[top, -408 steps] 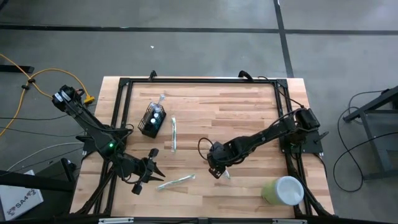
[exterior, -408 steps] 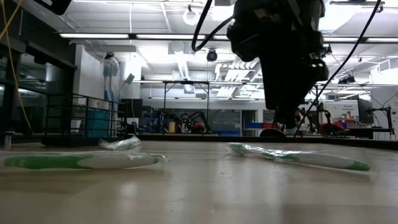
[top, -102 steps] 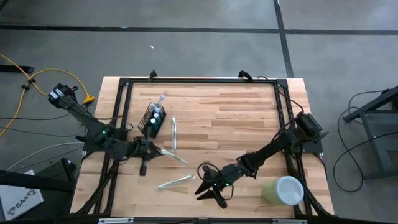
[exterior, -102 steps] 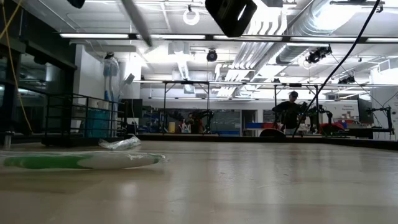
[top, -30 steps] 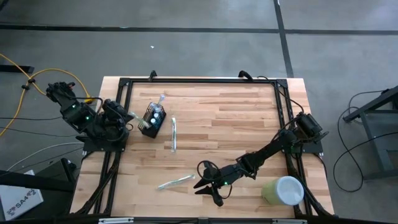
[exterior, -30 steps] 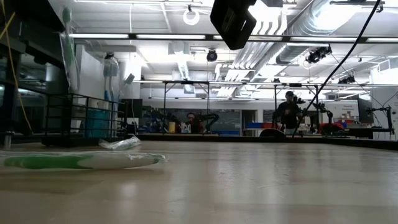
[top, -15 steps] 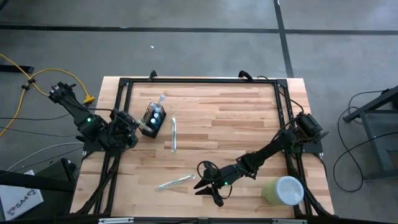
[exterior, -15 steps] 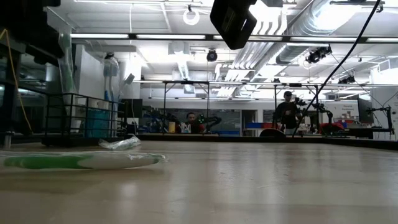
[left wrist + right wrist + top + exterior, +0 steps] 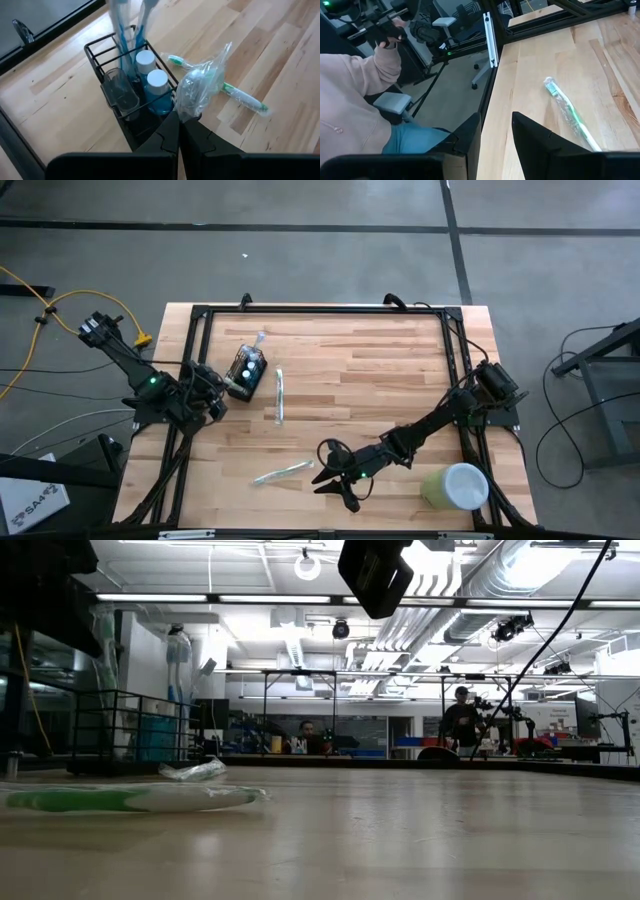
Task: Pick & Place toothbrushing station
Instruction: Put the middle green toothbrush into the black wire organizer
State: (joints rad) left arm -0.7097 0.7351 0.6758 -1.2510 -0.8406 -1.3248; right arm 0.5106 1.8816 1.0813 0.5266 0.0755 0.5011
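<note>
while the left claw (image 9: 178,131), clenched on a plastic-wrapped green toothbrush (image 9: 196,90), hangs over the small black wire-mesh holder cup (image 9: 245,374) at ten o'clock on the wooden table (image 9: 380,370), now carried closer than a second ago; ready to drop in. right claw (image 9: 496,131) parted, empty, at six o'clock.

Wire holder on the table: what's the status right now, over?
Left gripper shut on a wrapped toothbrush, right above the wire holder. Right gripper open, idle near another toothbrush. Holder already crowded with bottles.
</note>
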